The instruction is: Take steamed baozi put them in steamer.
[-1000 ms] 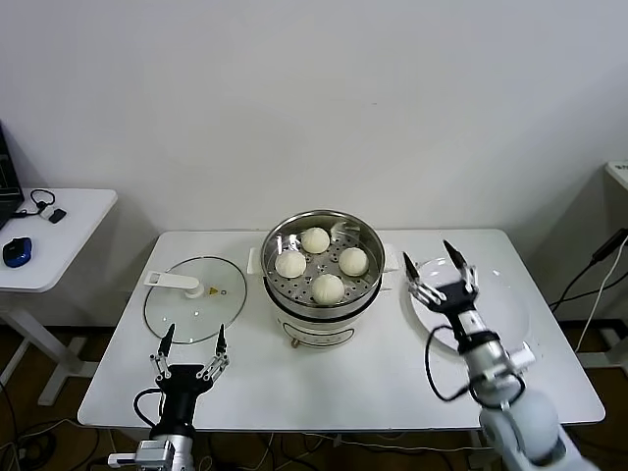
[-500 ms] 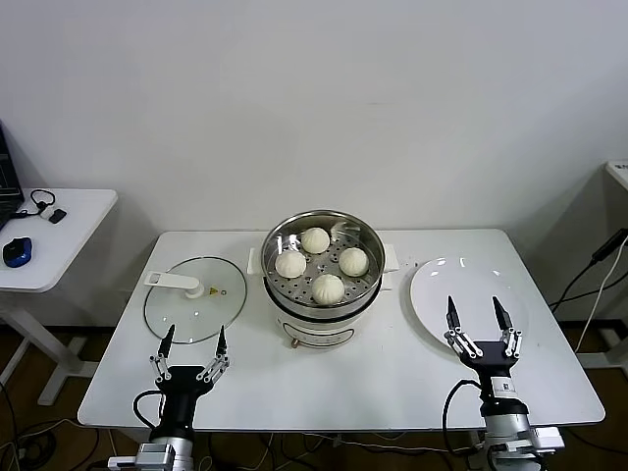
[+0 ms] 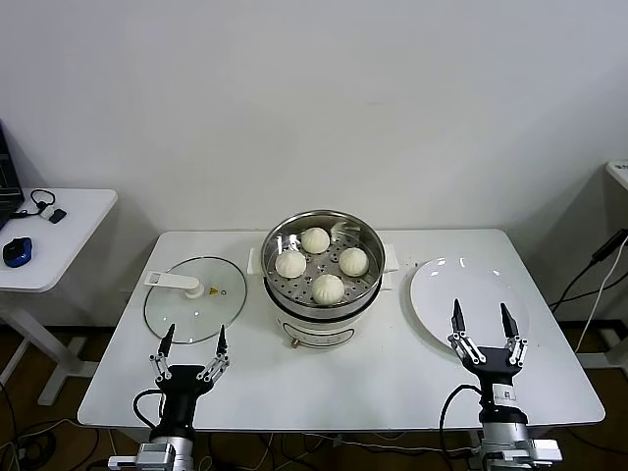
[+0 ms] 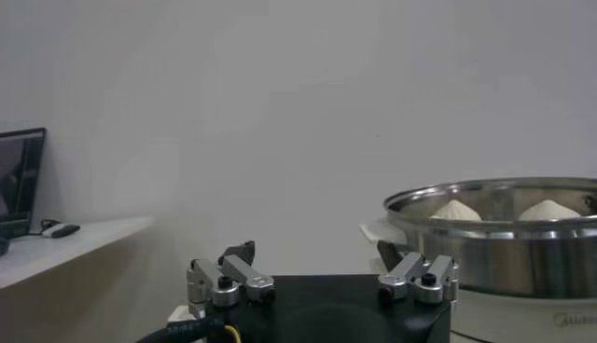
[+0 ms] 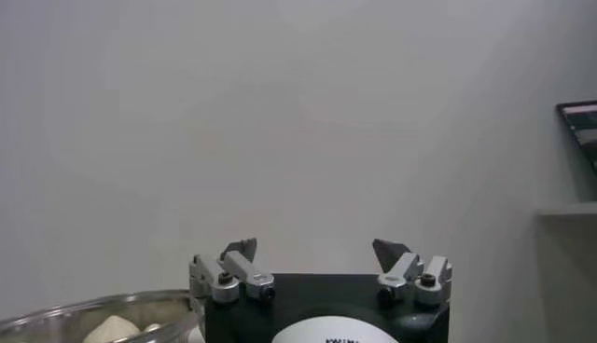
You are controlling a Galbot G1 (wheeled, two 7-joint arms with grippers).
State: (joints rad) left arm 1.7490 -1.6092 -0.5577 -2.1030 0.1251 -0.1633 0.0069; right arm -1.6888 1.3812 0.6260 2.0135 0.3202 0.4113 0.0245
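Baozi (image 3: 328, 287), all four, sit on the perforated tray inside the steamer (image 3: 323, 309), and the white plate (image 3: 469, 296) is bare (nothing left to carry). Left gripper (image 3: 192, 346) and right gripper (image 3: 486, 325) hang apart-fingered, holding nothing.

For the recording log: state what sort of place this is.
Probably an office or lab test space, not a kitchen: a plain white wall, a white table bearing the steamer, glass lid and plate, and a side desk with a computer mouse.
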